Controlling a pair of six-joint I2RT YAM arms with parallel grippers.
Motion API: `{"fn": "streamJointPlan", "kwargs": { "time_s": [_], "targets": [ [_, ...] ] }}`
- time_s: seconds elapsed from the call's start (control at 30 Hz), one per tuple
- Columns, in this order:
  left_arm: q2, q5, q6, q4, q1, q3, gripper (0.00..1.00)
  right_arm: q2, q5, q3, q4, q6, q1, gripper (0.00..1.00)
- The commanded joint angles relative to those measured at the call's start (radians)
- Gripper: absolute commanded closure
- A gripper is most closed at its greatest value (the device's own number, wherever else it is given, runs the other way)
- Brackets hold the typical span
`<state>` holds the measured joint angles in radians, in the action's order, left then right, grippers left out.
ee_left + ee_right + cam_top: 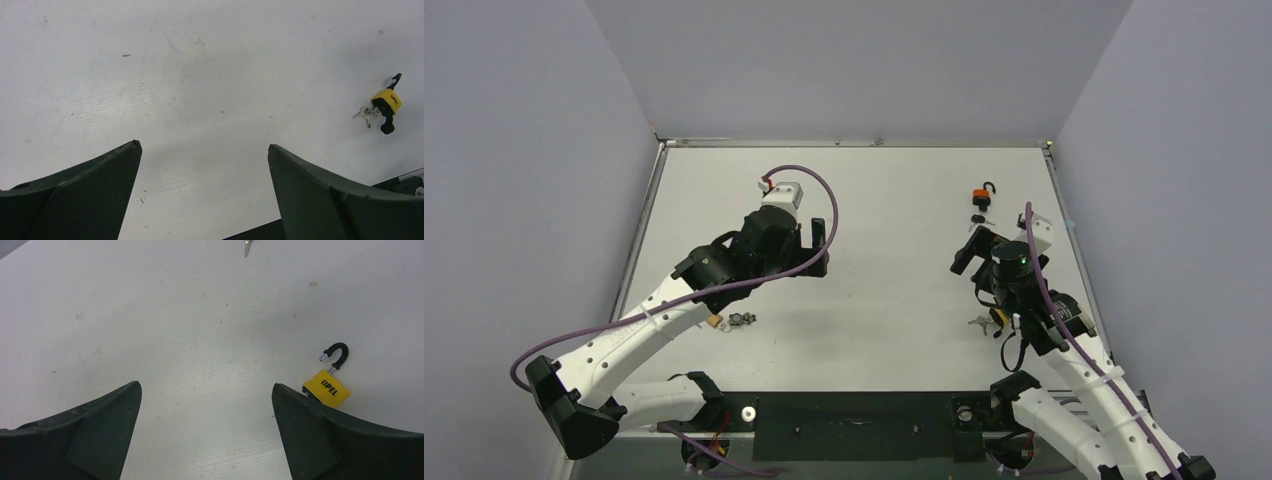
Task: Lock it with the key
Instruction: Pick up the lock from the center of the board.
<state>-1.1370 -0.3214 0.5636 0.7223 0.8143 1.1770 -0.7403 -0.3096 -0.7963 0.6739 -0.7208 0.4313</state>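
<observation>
A yellow padlock (982, 194) lies on the white table at the far right, its black shackle (338, 353) open with one end free. In the left wrist view the padlock (387, 101) has a silver key (387, 127) in its base and silver keys (362, 114) hanging from it. In the right wrist view the padlock (326, 388) lies just beyond my right finger (330, 435), which hides its base. My right gripper (967, 247) (205, 384) is open and empty, a little farther back than the padlock and to its left. My left gripper (822, 248) (202, 145) is open and empty over bare table, far left of the padlock.
A small dark metal object (742, 318) and a tan piece (714, 322) lie under my left forearm. Loose silver keys (979, 322) lie beside my right arm. A silver key tip (247, 247) shows at the top of the right wrist view. Grey walls enclose the table.
</observation>
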Motion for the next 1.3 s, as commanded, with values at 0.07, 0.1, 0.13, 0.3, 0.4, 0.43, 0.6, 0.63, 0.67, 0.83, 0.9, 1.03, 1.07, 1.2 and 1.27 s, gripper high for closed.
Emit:
{"fn": "streamJointPlan", "kwargs": {
  "time_s": [0.07,0.1,0.13,0.3,0.4,0.43,0.6,0.63,0.67,0.83,0.9,1.03,1.07,1.2,1.27],
  "targets": [
    [0.024,-0.018,-0.018,-0.01,-0.003,0.022,0.01,-0.012,-0.08,-0.055,0.063,-0.041,-0.013,0.01],
    [0.023,-0.018,-0.019,-0.007,-0.004,0.023,0.01,-0.012,-0.087,-0.058,0.076,-0.049,-0.018,0.01],
    [0.023,-0.018,-0.02,-0.006,-0.005,0.022,0.01,-0.014,-0.092,-0.06,0.083,-0.054,-0.022,0.01],
    [0.021,-0.015,-0.021,-0.002,-0.005,0.021,0.01,-0.023,-0.12,-0.065,0.133,-0.084,-0.058,0.02],
    [0.025,-0.009,-0.018,-0.004,-0.004,0.016,0.01,-0.03,-0.107,-0.043,0.151,-0.098,-0.1,0.03],
    [0.025,-0.006,-0.017,-0.003,-0.005,0.016,0.01,-0.031,-0.1,-0.037,0.157,-0.099,-0.111,0.04],
    [0.031,0.009,-0.008,-0.003,-0.005,0.012,0.01,-0.054,-0.015,0.03,0.158,-0.089,-0.246,0.08],
    [0.032,0.014,-0.005,-0.005,-0.006,0.007,0.01,-0.064,0.016,0.05,0.154,-0.085,-0.291,0.09],
    [0.038,0.018,-0.004,-0.008,-0.005,0.005,0.01,-0.069,0.033,0.061,0.142,-0.08,-0.315,0.12],
    [0.059,0.046,0.004,-0.022,-0.005,-0.006,0.01,-0.122,0.171,0.163,0.072,-0.058,-0.479,0.16],
    [0.064,0.055,0.007,-0.027,-0.005,-0.011,0.02,-0.145,0.222,0.192,0.034,-0.045,-0.523,0.16],
    [0.086,0.054,0.014,-0.039,-0.005,-0.031,0.01,-0.222,0.238,0.21,-0.014,-0.041,-0.548,0.18],
    [0.089,0.054,0.016,-0.042,-0.005,-0.034,0.01,-0.236,0.238,0.211,-0.017,-0.042,-0.552,0.19],
    [0.11,0.064,0.018,-0.053,-0.009,-0.052,0.01,-0.304,0.229,0.21,-0.041,-0.056,-0.578,0.25],
    [0.116,0.078,0.018,-0.057,-0.011,-0.056,0.01,-0.33,0.22,0.207,-0.052,-0.069,-0.586,0.29]
  ]
}}
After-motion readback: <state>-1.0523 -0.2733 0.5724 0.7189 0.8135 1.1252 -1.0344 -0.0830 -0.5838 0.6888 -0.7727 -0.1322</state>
